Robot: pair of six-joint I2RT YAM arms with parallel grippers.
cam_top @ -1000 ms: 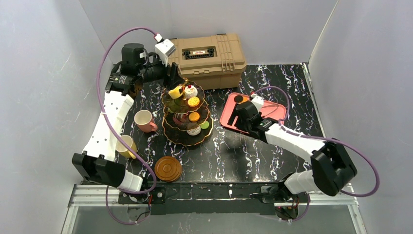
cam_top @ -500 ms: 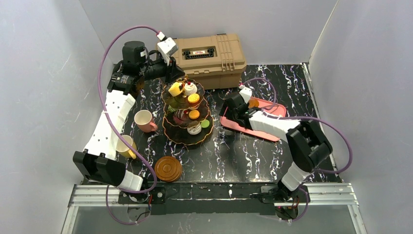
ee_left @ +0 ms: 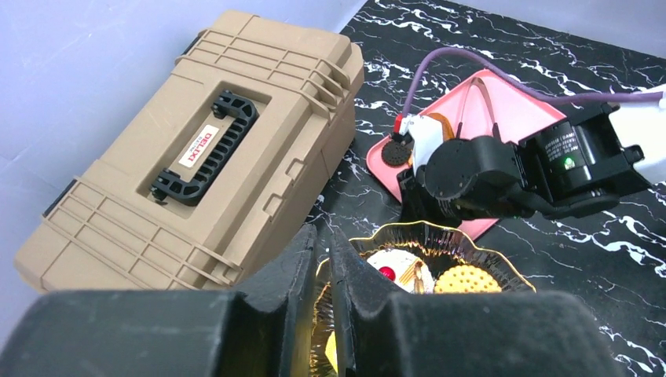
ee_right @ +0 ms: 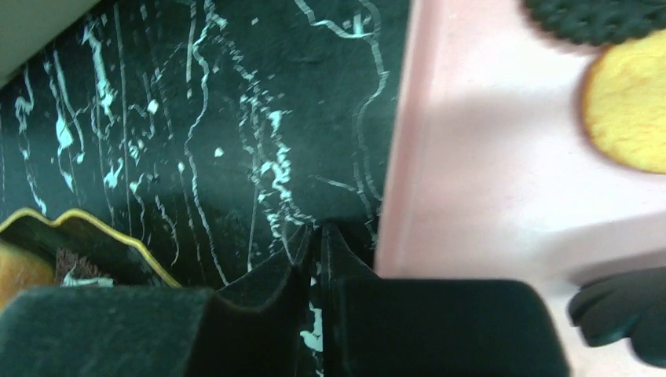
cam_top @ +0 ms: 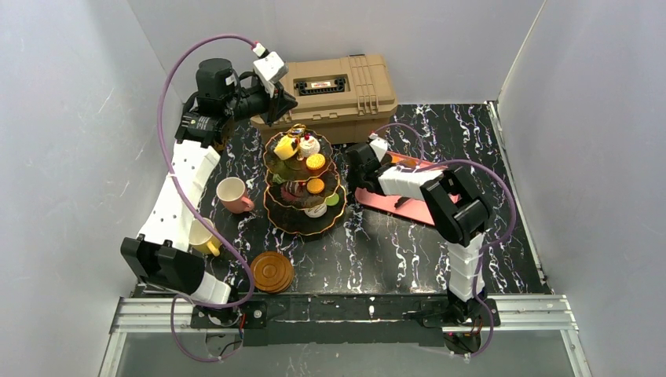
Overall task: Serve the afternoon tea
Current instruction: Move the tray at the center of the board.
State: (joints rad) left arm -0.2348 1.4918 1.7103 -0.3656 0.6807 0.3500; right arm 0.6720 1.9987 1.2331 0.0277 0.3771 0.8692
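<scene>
The jaws of the left gripper (ee_left: 323, 236) are drawn together to a thin slit, and nothing shows between them in the wrist view. They hang above and just behind the top tier (ee_left: 428, 229) of the three-tier stand (cam_top: 284, 221), near its gold loop handle (cam_top: 297, 129). Whether they touch the loop I cannot tell. I judge they are placed there to take the stand by this handle, the only part that is free of food.

The jaws of the right gripper (ee_right: 318, 236) are also closed to a slit and hold nothing. They point down at the black marbled surface (cam_top: 393, 251), in the narrow strip between the gold rim of the stand and the left rim of the pink tray (ee_right: 471, 157). Probably they are closed in order to push or steady the tray from its side. On the tray lie a dark biscuit (ee_right: 605, 16) and a yellow biscuit (ee_right: 628, 118).

The stand is in the middle of the surface and its tiers carry small pastries. The pink cup (cam_top: 230, 194), the yellow cup (cam_top: 203, 234) and a stack of brown saucers (cam_top: 272, 271) are to its left, apart from it, so it seems that nothing is served yet.

Behind the stand is a tan toolbox (ee_left: 298, 94). The white label (ee_left: 203, 146) beside its handle reads "DELIXI".
</scene>
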